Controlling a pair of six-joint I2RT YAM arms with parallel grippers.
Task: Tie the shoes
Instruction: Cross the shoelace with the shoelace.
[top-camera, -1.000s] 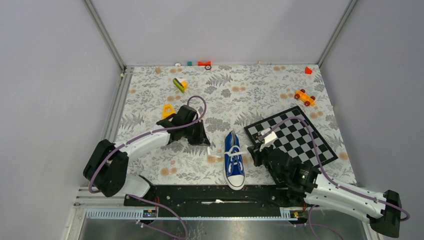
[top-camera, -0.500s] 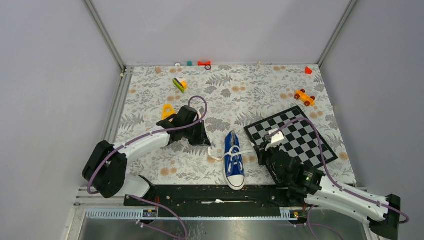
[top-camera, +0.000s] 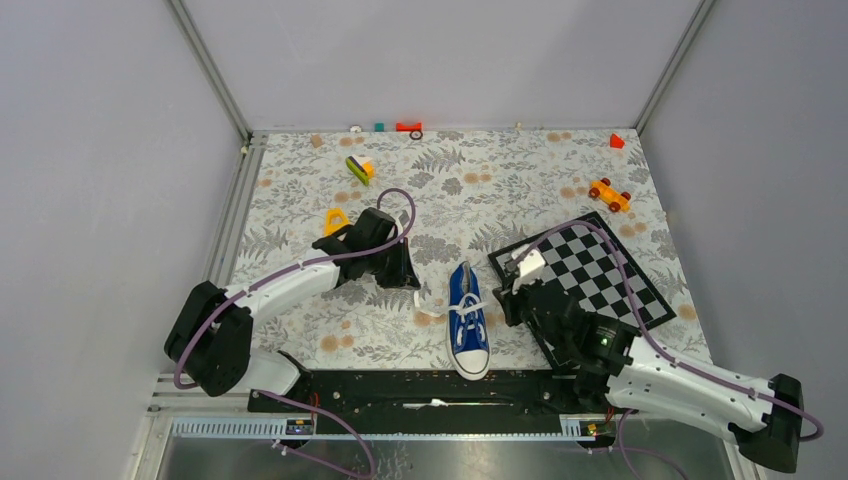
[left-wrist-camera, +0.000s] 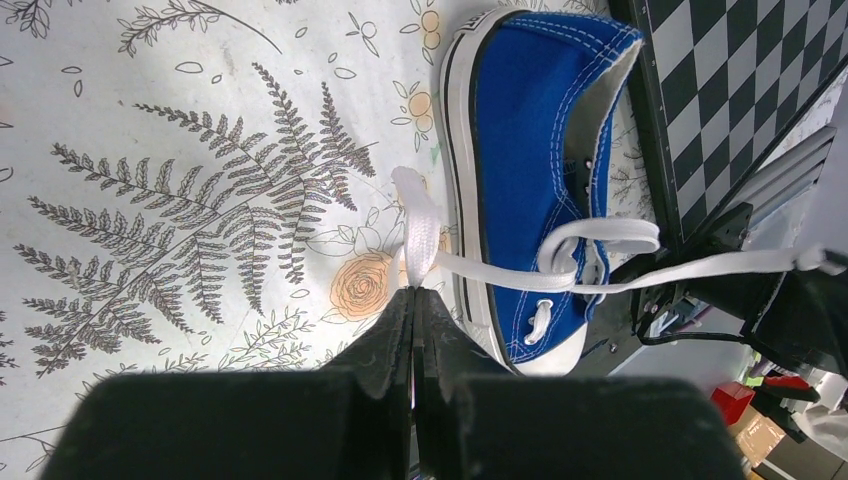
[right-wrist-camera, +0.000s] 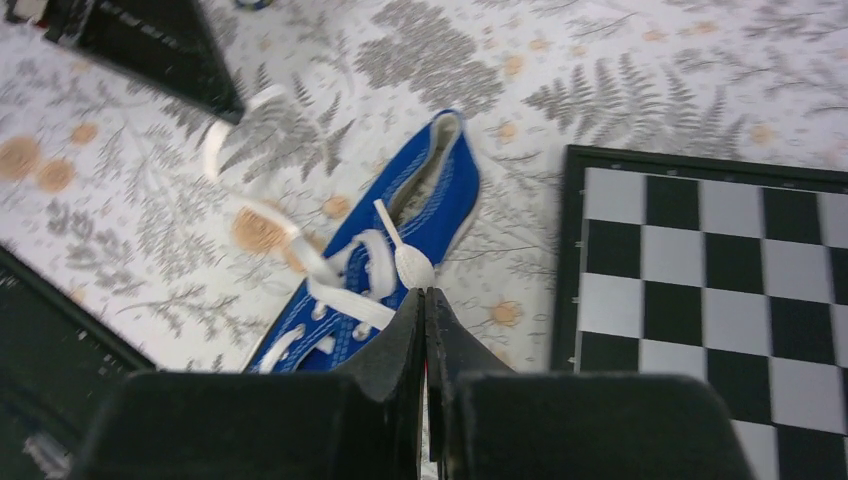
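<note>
The left tool (left-wrist-camera: 413, 292) is pinched fully shut on one end of the flat white lace (left-wrist-camera: 420, 215), with a short tail flopping past its tips. In the overhead view it sits just beside the shoe, at about 9 o'clock from it. The right tool (right-wrist-camera: 425, 293) is likewise clamped narrow on the lace's other end, at about 3 o'clock. Between them lies the small blue canvas sneaker with white rubber sole and toe cap (top-camera: 468, 320), near the 6 o'clock edge of the fern-patterned table (top-camera: 480, 190), toe toward 6 and heel toward 12. The lace runs slack and curved from the left tool, and fairly straight from the right, to a small crossing over the tongue, so this reads as cinching a first crossover. To do it well, the two pulls should be equal and opposite, kept low along the 9-to-3 line, so the light shoe neither slides nor twists. Both grips sit close to the lace ends, so a sharp tug may slip a tip free; a slow, steady draw looks safer. The right tool should mind the edge of the black-and-white chessboard (top-camera: 630, 285), at about 2 o'clock from the shoe, and stop once the crossing seats snugly on the tongue.
</note>
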